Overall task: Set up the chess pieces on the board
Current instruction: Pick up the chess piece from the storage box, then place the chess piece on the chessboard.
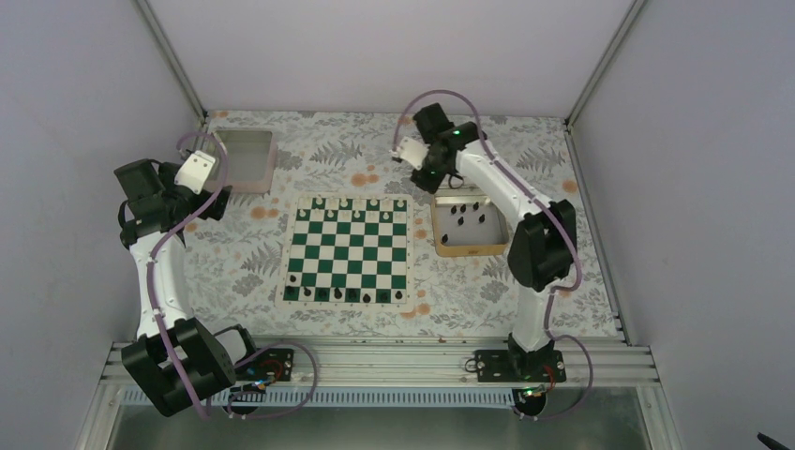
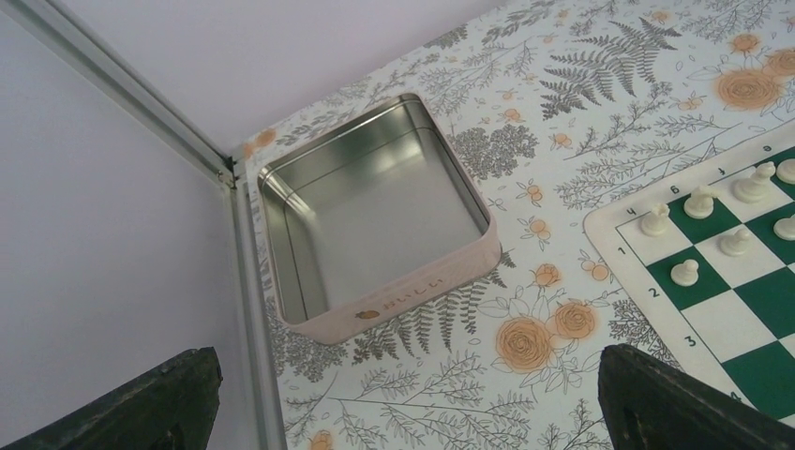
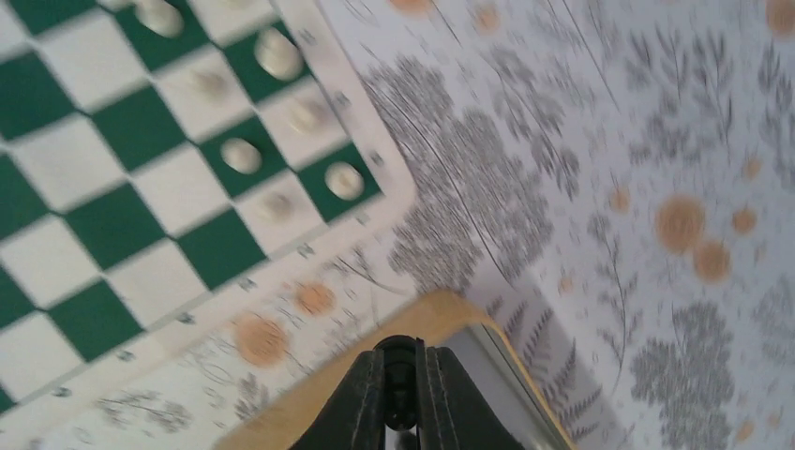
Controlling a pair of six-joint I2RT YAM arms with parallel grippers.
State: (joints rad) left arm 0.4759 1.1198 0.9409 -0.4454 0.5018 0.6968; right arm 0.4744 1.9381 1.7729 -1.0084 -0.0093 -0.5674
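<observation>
Tiny black chess pieces [image 1: 352,296] stand in a row along the near rank of the flat green-and-white chequered mat with a cream border [image 1: 349,248], and several more lie loose in the gold-rimmed metal tray [image 1: 473,249] just beside the mat's right edge. Your right gripper [image 3: 401,389] hangs above the tray's far corner, near the mat's far right corner, its dark fingers pressed close together. The wrist view is smeared, so you cannot tell whether a piece is pinched there. Judging by the nearly bare second rank, the step in hand is bringing tray pieces across one at a time. If the fingers are bare, part them before you descend, come straight down on a piece lying apart from its neighbours, and pinch it low on the body. If one is held, set it upright mid-square on the rank just beyond the black row, lowering gently so that row is not toppled. Small white chess pieces [image 2: 698,202] fill the far ranks, so keep the wrist off that end. Your left gripper [image 2: 412,375] is spread wide and holds nothing, above the floral tablecloth [image 2: 562,141] near the square pale pink tin [image 2: 412,292], well apart from the work and not in your way
</observation>
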